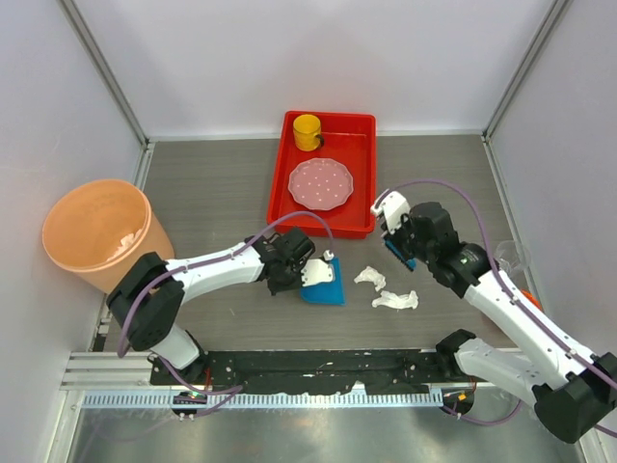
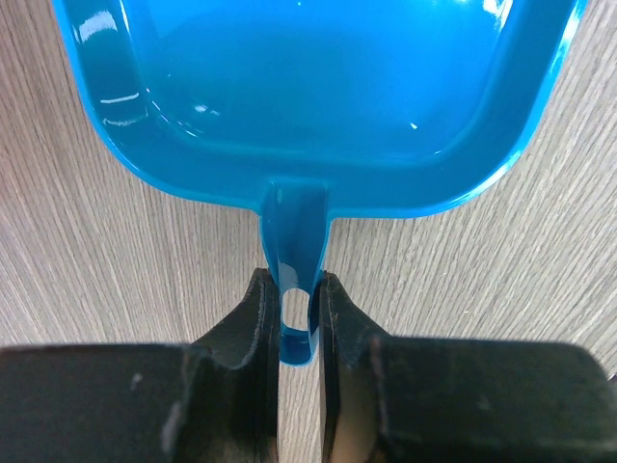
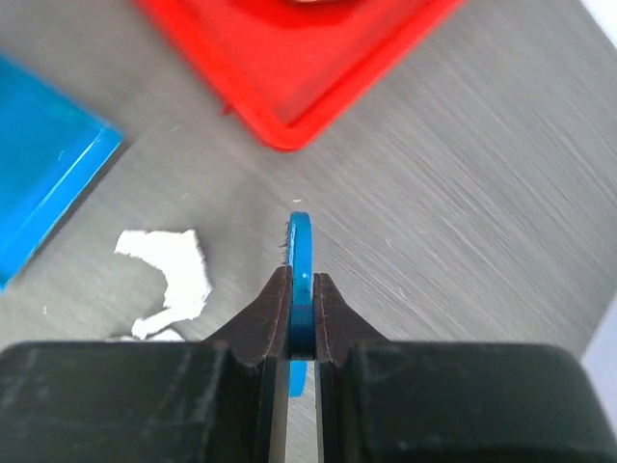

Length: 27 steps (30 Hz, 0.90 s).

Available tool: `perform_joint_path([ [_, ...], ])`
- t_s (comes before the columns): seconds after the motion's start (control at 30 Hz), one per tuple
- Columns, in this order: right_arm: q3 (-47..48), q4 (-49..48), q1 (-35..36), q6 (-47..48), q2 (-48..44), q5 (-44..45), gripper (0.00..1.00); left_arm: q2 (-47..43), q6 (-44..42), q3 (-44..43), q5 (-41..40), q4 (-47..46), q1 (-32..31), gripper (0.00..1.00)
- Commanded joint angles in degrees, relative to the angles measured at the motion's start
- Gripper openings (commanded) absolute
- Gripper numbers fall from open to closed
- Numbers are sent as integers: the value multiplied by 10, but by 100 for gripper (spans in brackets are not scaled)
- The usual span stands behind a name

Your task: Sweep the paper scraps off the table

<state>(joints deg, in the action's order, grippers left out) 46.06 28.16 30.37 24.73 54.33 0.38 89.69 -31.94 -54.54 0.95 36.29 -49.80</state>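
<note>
1. The right gripper [image 3: 301,280] is pressed together on a thin blue tool [image 3: 300,241], seen edge-on in its wrist view. A few bristle-like tips show along one edge, so it is judged to be a small brush.
2. The left gripper [image 2: 297,289] pinches the stub handle of a blue dustpan [image 2: 318,96]. The pan lies flat on the table [image 1: 212,193] and extends away from the fingers.
3. Two paper scraps rest on the table between the two tools. One [image 1: 369,278] lies just beside the dustpan's open side. The other [image 1: 396,301] lies a little further towards the robot's right and nearer the arm bases.
4. In the top view the second scrap is elongated, with its long axis running roughly left to right. Together the pair forms a short diagonal leading away from the pan.
5. Key relation: the scraps lie to the left of the brush and nearer the bases than it. The pan sits just beyond them on that same side. A stroke from the right arm towards the left would therefore carry them into the pan.
6. The right arm holds the sweeping tool, so it is judged the one to move. The left arm need only keep the pan steady.
7. The red tray [image 1: 362,123] stands behind the work area, apart from the scraps. An orange bucket [image 1: 92,217] stands at the far left, a likely place for emptying the pan.
</note>
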Motion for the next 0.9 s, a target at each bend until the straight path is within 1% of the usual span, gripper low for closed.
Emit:
perform_joint_path([
  [0.0,97,40,1,-210,-20,220,1,7,-8,-28,11,-7,-10,0],
  [0.03,116,71,1,-263,-6,255,1,11,-10,-31,5,-7,-13,0],
  [0.07,135,110,1,-310,3,328,1,15,-15,-38,2,-6,-18,0],
  [0.1,155,197,1,-392,18,350,1,25,-18,-43,0,-5,-20,0],
  [0.13,190,243,1,-427,32,370,1,29,-22,-47,-2,-3,-20,0],
  [0.17,203,283,1,-459,58,391,1,34,-25,-56,-4,-2,-21,0],
  [0.2,215,347,1,-492,68,405,1,43,-35,-60,-4,-1,-21,0],
  [0.23,214,367,1,-527,75,402,1,48,-40,-64,-4,-1,-21,0],
  [0.27,209,372,1,-537,87,400,1,52,-44,-72,-24,2,-21,0],
  [0.3,221,396,1,-550,93,392,1,56,-52,-77,-27,2,-21,0],
  [0.33,222,400,2,-578,98,386,1,63,-56,-86,-28,4,-21,0],
  [0.4,213,386,1,-581,103,360,1,68,-66,-94,-26,7,-21,0],
  [0.43,210,386,1,-615,107,353,1,74,-69,-103,-26,11,-21,0],
  [0.5,207,391,1,-623,114,335,1,80,-77,-109,-30,14,-20,0],
  [0.57,205,406,1,-652,109,370,1,85,-89,-115,-33,16,-20,0],
  [0.63,186,422,1,-677,84,396,1,87,-104,-116,-32,18,-21,0],
  [0.77,131,428,1,-725,63,399,1,94,-126,-118,-27,18,-20,0],
  [0.8,105,427,2,-753,67,400,1,96,-131,-120,-26,19,-20,0],
  [0.87,79,415,2,-769,77,392,1,101,-138,-127,-24,19,-21,0],
])
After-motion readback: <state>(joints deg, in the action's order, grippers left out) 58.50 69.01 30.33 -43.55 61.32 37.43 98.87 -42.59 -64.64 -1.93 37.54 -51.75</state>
